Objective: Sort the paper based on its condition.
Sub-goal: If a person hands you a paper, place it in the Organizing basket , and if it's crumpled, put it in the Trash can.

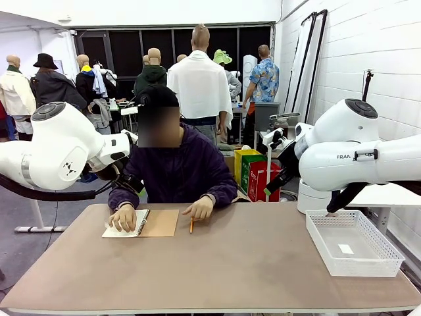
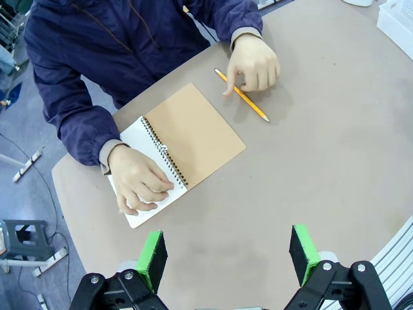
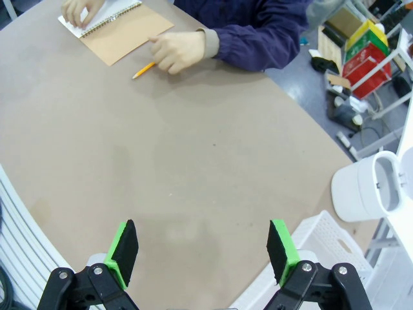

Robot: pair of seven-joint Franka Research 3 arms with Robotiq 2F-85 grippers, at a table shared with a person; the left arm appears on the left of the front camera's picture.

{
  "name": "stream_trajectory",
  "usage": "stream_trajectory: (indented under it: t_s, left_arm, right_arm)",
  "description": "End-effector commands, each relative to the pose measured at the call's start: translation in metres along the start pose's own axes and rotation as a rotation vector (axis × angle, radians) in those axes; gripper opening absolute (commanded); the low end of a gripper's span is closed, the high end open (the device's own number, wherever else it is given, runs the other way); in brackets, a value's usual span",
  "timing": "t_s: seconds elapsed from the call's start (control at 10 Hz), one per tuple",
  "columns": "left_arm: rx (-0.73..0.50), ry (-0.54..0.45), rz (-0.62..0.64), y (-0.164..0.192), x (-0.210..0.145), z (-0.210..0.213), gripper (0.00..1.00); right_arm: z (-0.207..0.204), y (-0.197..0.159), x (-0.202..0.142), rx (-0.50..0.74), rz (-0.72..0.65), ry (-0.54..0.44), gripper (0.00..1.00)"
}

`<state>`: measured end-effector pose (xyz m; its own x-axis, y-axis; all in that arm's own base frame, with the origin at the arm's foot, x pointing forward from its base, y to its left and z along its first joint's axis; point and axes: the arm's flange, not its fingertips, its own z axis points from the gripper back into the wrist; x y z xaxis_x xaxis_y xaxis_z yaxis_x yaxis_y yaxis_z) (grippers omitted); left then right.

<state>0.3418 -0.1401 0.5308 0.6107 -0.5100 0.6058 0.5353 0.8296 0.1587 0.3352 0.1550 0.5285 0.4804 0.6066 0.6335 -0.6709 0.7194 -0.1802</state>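
**Paper sits on the left arm's side of the bench**

The only paper [image 2: 132,137] I can spot is the white page of the open notebook [image 2: 193,132]. It lies at the far left of the bench [image 2: 322,161], flat under the person's hand [image 2: 139,184]. The left claw [image 2: 227,240] hangs wide open and empty, with the page just ahead of it. The page's long side runs slantwise along the spiral. The right claw [image 3: 201,232] is open and empty too, but well apart, over by the basket [image 1: 320,245]. My guess is the left arm is the one to reach once a sheet comes loose.
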Motion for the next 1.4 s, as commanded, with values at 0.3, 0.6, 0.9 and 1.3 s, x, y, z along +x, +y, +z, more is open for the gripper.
stream_trajectory:
  t_s: [0.3,0.6,0.9,1.3]
  left_arm:
    - [0.001,0.003,-0.001,0.0007,-0.0005,-0.0011,1.00]
    - [0.001,0.003,-0.001,0.0007,-0.0005,-0.0011,1.00]
    - [0.001,0.003,-0.001,0.0007,-0.0005,-0.0011,1.00]
    - [0.001,0.003,-0.001,0.0007,-0.0005,-0.0011,1.00]
  right_arm:
    - [-0.0005,-0.0005,-0.0004,0.002,-0.002,0.001,1.00]
    - [-0.0005,-0.0005,-0.0004,0.002,-0.002,0.001,1.00]
    - [-0.0005,-0.0005,-0.0004,0.002,-0.002,0.001,1.00]
    - [-0.0005,-0.0005,-0.0004,0.002,-0.002,0.001,1.00]
